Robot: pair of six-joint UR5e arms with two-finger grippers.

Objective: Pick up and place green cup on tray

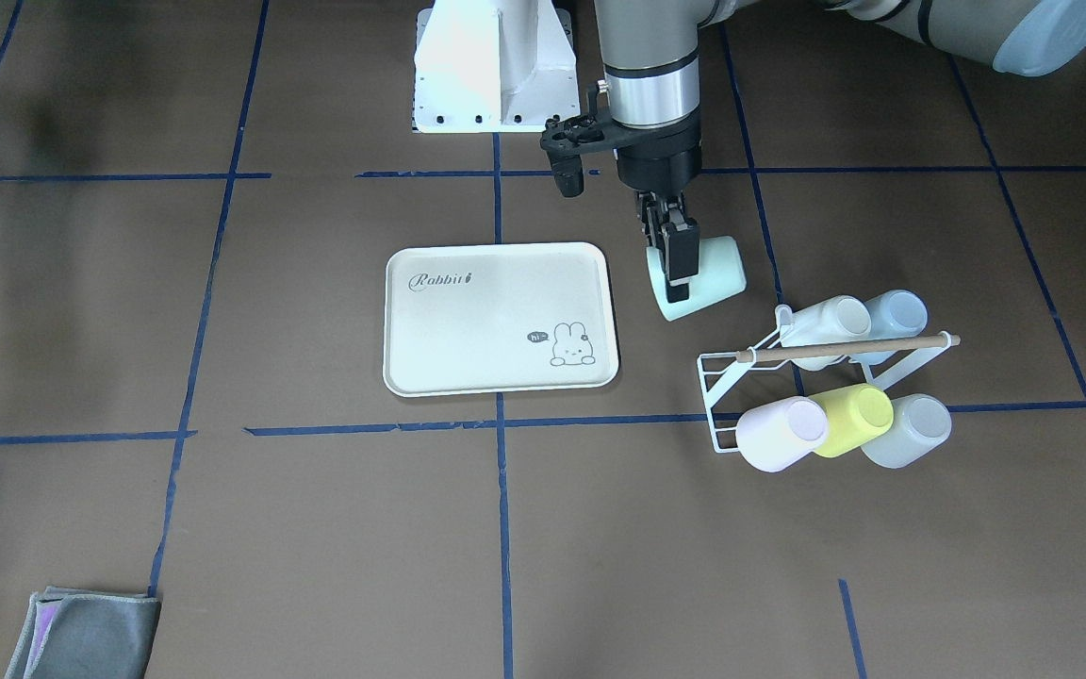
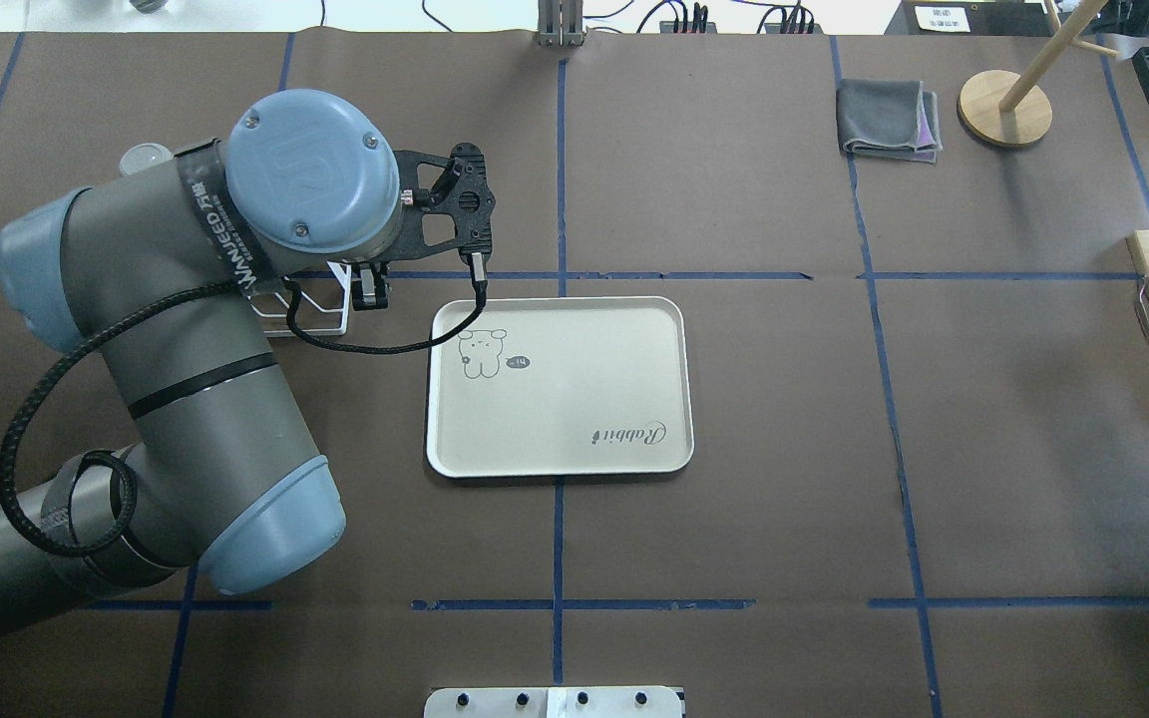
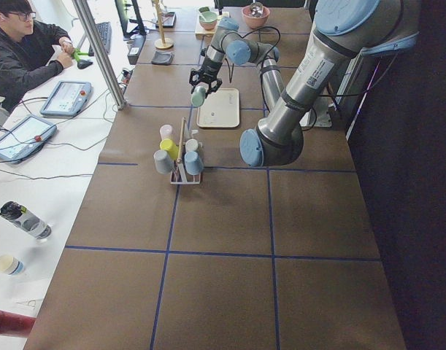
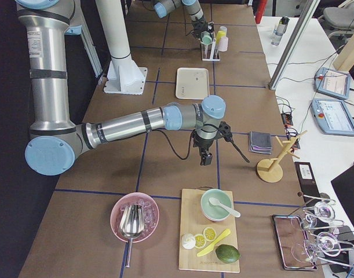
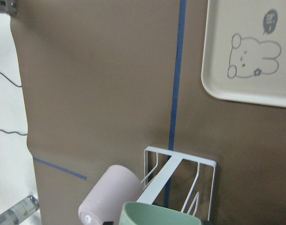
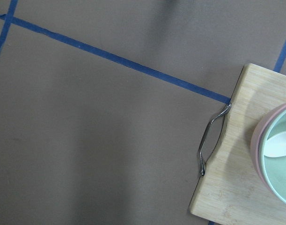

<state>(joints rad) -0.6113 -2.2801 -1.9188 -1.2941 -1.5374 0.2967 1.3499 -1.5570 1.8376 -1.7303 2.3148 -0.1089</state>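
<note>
Brown paper crossed with blue tape lines covers the desk. In the front-facing view the left arm [image 1: 647,57] comes down beside the cream tray [image 1: 468,321], wrist tilted. Its jaws are partly closed on the green cup [image 1: 717,269], which is tilted just off the tray's short edge, between the tray and a white wire cup rack [image 1: 722,377]. The rack holds a yellow cup [image 1: 859,415] among pale ones.

From overhead, the arm's bulky wrist joint hides the cup. A folded grey cloth [image 2: 889,118] lies well beyond the tray's far corner.

The left side view shows the arm's elbow low and the forearm reaching out. The cup hangs tilted at its tip, seemingly clear of the desk, next to the tray.

The right side view shows the right arm [image 4: 124,124] stretched level, well apart from the tray, with its wrist pointing down. Whether its jaws are wide or narrow I cannot tell.

The left wrist camera sees the cup's green rim at the bottom edge and the tray's bunny corner above.

The right wrist camera sees a wooden board [image 6: 227,187] with a metal handle.
</note>
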